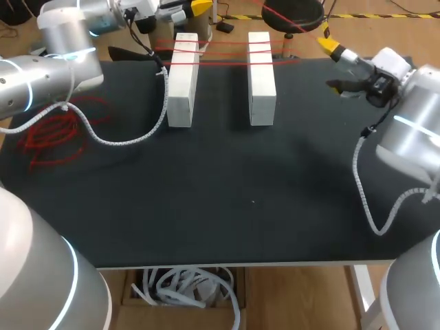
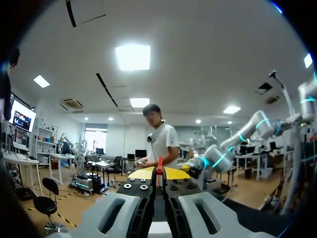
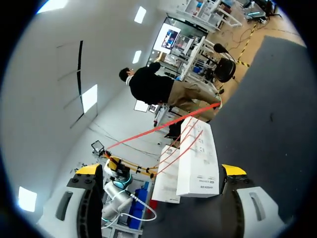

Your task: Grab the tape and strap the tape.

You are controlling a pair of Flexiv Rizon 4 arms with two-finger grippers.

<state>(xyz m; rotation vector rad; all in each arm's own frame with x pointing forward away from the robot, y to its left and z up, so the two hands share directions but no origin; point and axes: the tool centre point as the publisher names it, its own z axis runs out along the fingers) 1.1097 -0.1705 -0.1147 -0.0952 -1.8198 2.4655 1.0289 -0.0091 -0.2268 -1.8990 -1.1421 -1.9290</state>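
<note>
Tape (image 1: pixel 223 50) thin, red, strung taut across two white blocks (image 1: pixel 183 79).

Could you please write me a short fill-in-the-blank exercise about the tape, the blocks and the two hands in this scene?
1. On the black table stand ___ white blocks.
2. The tape strung across them is ___ in colour.
3. The left hand is shut on the ___.
4. The right hand is ___, not shut.

Missing words: two; red; tape; open.
</note>
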